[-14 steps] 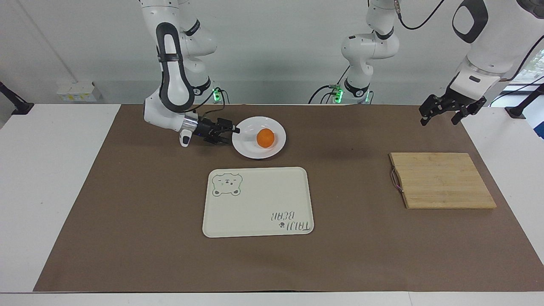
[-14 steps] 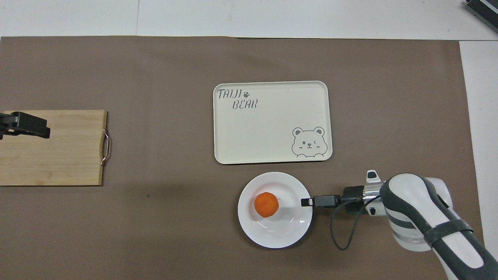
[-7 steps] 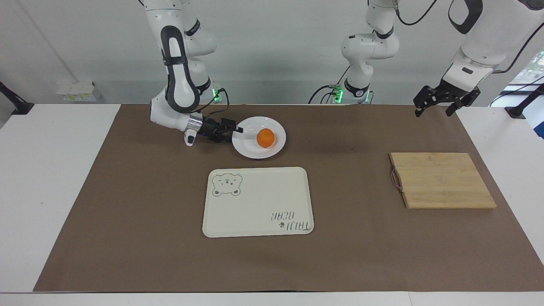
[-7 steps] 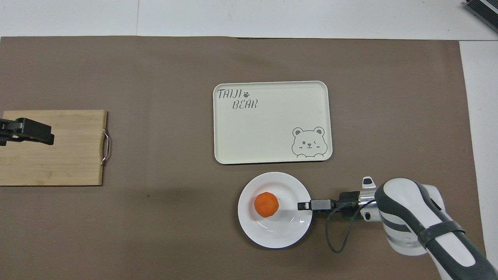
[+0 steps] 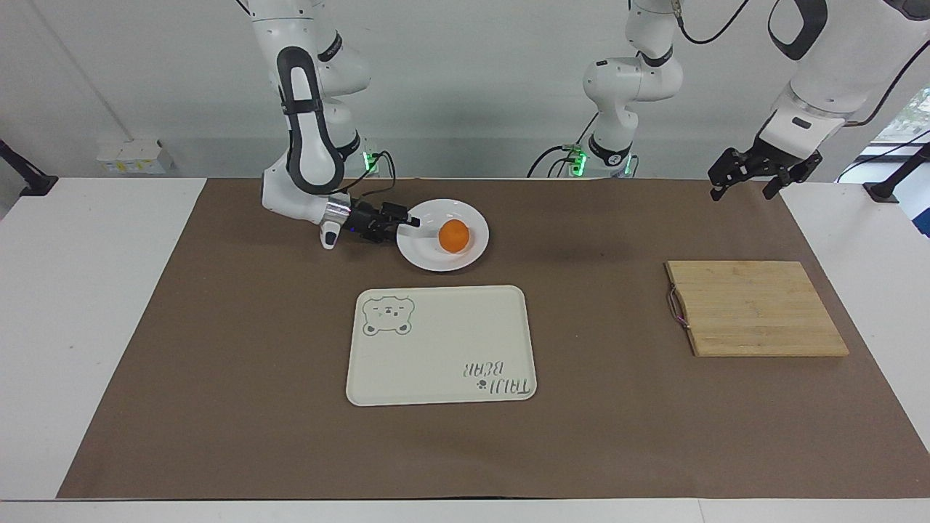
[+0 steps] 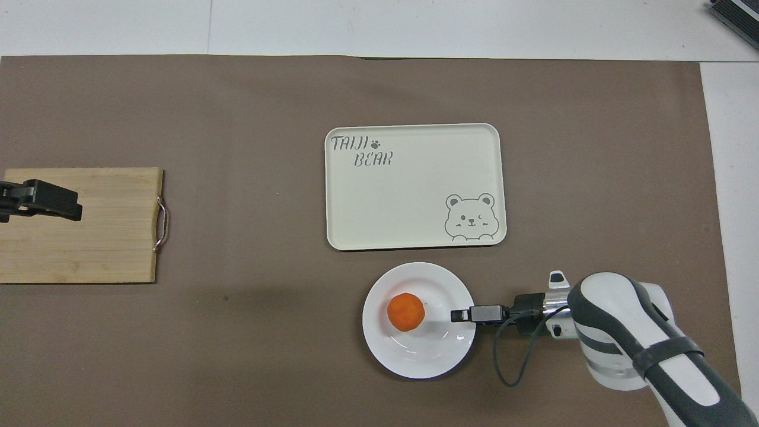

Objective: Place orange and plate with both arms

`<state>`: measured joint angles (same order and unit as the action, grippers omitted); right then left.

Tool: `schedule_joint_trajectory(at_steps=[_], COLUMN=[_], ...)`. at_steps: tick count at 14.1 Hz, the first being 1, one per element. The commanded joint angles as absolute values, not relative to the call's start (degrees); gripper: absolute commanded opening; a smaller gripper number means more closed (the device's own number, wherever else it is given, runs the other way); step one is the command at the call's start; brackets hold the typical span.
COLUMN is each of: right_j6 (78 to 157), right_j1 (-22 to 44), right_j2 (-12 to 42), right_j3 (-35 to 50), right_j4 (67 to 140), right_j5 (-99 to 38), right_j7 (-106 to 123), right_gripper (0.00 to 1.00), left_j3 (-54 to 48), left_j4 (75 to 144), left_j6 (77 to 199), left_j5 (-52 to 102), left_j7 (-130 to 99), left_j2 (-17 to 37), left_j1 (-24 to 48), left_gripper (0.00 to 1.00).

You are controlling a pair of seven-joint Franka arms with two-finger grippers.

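1. Brown mat (image 5: 218, 363) covers my white table (image 5: 87, 327); everything sits on it, probably so things don't slide.
2. Cream tray (image 5: 443, 341) with the bear drawing lies mid-table and bare. I judge it the likely drop spot for the plate.
3. Wooden board (image 5: 755, 309) lies toward the left arm's end, nothing on it.
4. White plate (image 5: 465, 254) rests on the mat, nearer to the robots than the tray and just beside it.
5. Orange (image 5: 454, 236) sits on the plate, off-centre, so moving the plate carries the fruit along.
6. Right gripper (image 5: 410, 221) reaches in slanting downward at the plate's rim on its own arm's side, one finger above the rim: my guess is a rim pinch. Whether it has clenched yet I cannot tell.
7. Left gripper (image 5: 748, 181) hangs over the mat's edge near the board, fingers spread and holding nothing; that arm waits.
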<state>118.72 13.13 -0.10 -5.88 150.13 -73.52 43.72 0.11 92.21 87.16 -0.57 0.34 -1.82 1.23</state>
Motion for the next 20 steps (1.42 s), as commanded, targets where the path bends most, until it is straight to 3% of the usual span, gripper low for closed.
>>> schedule_joint_trajectory(at_steps=[1,5,13,20], right_j6=[120.1,120.3,115.0,113.8], right_j1=[13.4,13.5,11.3,10.9], right_j2=[0.2,0.9,5.5,15.8], right_j3=[-5.9,-5.9,-6.0,-6.1], right_j4=[150.6,149.9,140.4,120.6], right_j5=[-75.8,-75.8,-77.8,-74.9], right_j7=[45.6,47.7,51.2,38.7], right_gripper=[0.0,0.0,0.0,0.0], left_j3=[0.5,0.5,0.5,0.5], left_j4=[92.5,92.5,92.5,92.5], left_j6=[86.7,86.7,86.7,86.7], left_j5=[-0.4,-0.4,-0.4,-0.4], left_j7=[-0.2,-0.2,-0.2,-0.2], left_j2=[-2.2,-2.2,-2.2,-2.2], left_j1=[1.8,1.6,1.7,1.7], left_gripper=[1.0,1.0,1.0,1.0])
